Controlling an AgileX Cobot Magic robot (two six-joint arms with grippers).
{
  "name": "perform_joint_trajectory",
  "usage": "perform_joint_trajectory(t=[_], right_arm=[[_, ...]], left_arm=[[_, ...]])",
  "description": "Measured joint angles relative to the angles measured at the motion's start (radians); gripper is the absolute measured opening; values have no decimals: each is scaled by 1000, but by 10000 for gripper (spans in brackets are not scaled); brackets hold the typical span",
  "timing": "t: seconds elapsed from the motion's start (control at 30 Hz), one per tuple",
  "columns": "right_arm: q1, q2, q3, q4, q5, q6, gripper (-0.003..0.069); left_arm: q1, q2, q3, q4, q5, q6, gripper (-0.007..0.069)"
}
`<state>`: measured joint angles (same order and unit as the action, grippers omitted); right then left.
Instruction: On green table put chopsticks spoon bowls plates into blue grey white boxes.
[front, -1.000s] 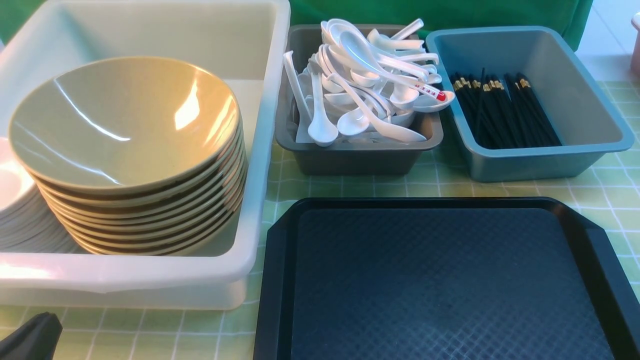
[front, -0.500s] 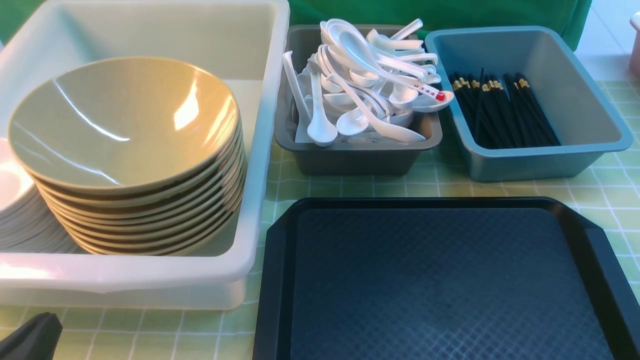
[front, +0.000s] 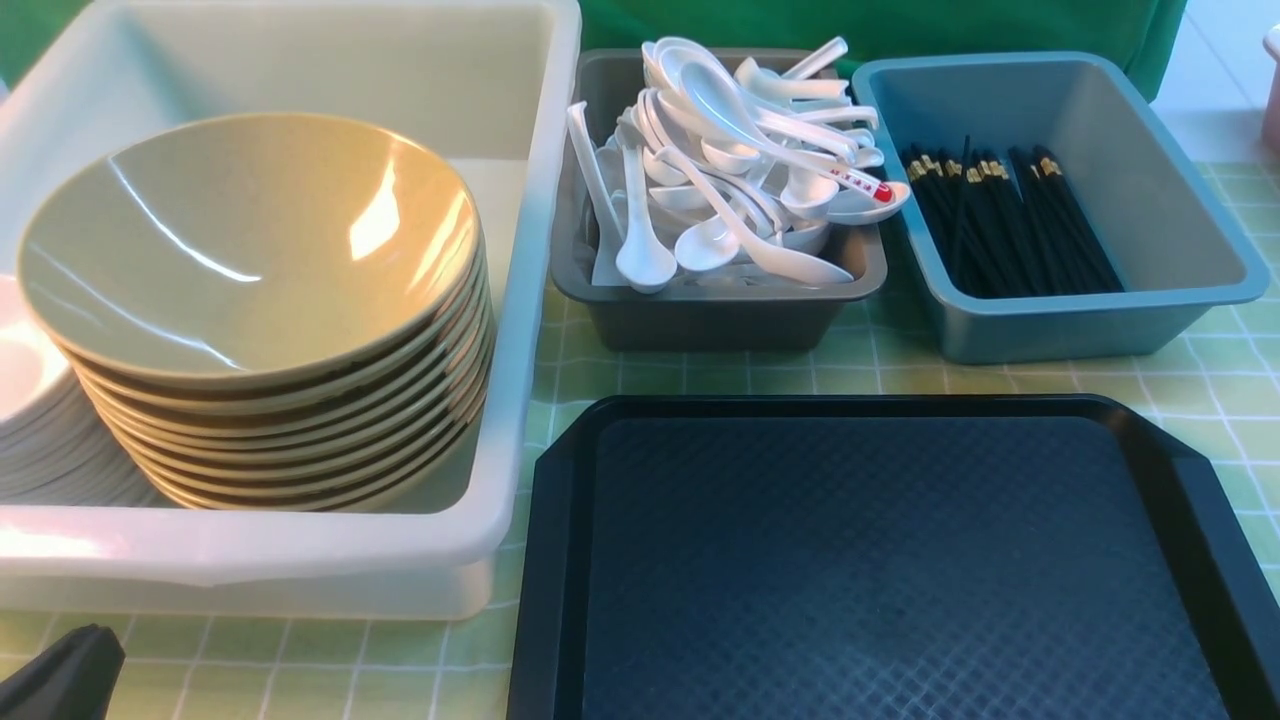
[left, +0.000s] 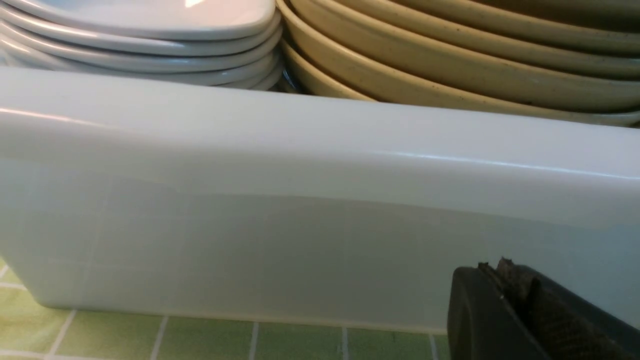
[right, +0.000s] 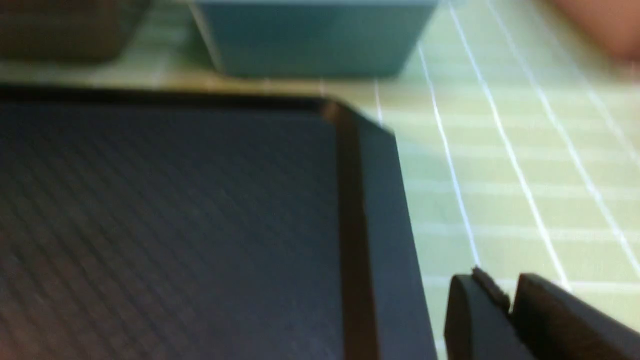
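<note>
The large white box (front: 480, 520) at the left holds a tall stack of tan bowls (front: 250, 240) and a stack of white plates (front: 30, 420). The dark grey box (front: 700, 315) is heaped with white spoons (front: 740, 170). The blue box (front: 1090, 320) holds black chopsticks (front: 1010, 220). My left gripper (front: 60, 675) is shut and empty, low at the near left in front of the white box wall (left: 300, 225), with bowls (left: 450, 75) and plates (left: 150, 45) above it. My right gripper (right: 505, 295) is partly open and empty beside the tray's right edge; it is out of the front view.
A black textured tray (front: 880, 560) lies empty on the green table (front: 880, 370) in front of the grey and blue boxes; it also shows in the right wrist view (right: 175, 225). Bare green cloth (right: 525, 175) lies right of the tray.
</note>
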<state>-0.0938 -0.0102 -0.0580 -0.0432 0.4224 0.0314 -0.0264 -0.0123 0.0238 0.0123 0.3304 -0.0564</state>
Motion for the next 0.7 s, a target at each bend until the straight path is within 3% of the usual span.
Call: perform_joint_trajectory(t=[0.3, 0.7], right_arm=[[-3, 0, 59, -16, -121, -3, 134], [24, 0, 62, -16, -134, -3, 141]], left_arm=[[0, 0, 0, 0, 0, 0, -1], [0, 0, 1, 0, 0, 0, -1]])
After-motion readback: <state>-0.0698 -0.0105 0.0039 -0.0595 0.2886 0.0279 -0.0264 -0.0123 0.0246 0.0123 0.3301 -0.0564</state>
